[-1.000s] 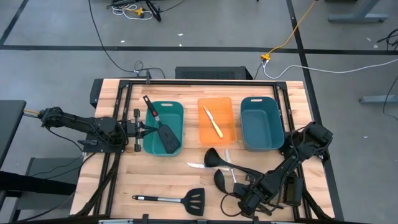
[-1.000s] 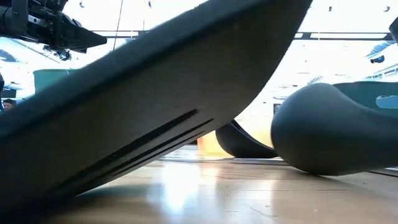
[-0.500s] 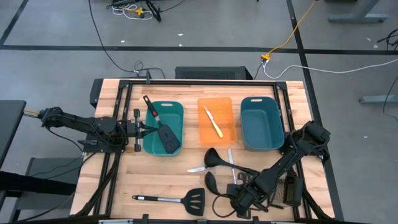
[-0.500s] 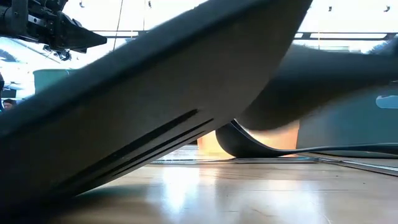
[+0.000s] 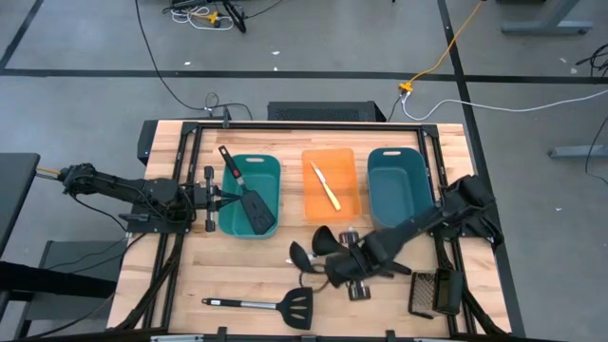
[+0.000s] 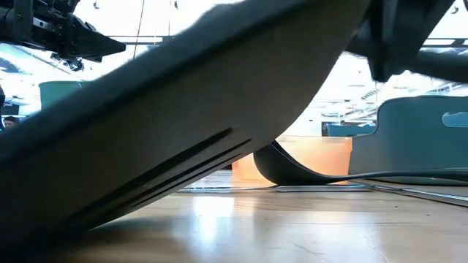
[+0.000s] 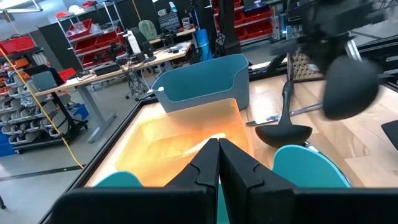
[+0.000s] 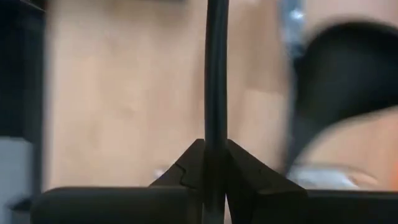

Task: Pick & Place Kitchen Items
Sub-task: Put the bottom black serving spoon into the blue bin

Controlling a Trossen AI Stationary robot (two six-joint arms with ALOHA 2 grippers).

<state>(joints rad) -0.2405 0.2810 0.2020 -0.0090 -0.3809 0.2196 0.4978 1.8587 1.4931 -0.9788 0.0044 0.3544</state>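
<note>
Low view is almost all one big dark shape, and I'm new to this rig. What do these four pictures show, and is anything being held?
Two dark robot arms work at a wooden table. The high view looks straight down, the low view sits at table height, and each wrist view looks past one arm's own fingers.

The big dark shape is something lying right against the low camera, probably the black spatula at the table's near edge.

Also on the table are a teal tub with a second spatula in it, an orange tray with a yellow knife, another teal tub, a resting ladle and a mesh grater.

The right gripper is shut on a ladle. The left gripper waits shut and empty beside the first tub.
</note>
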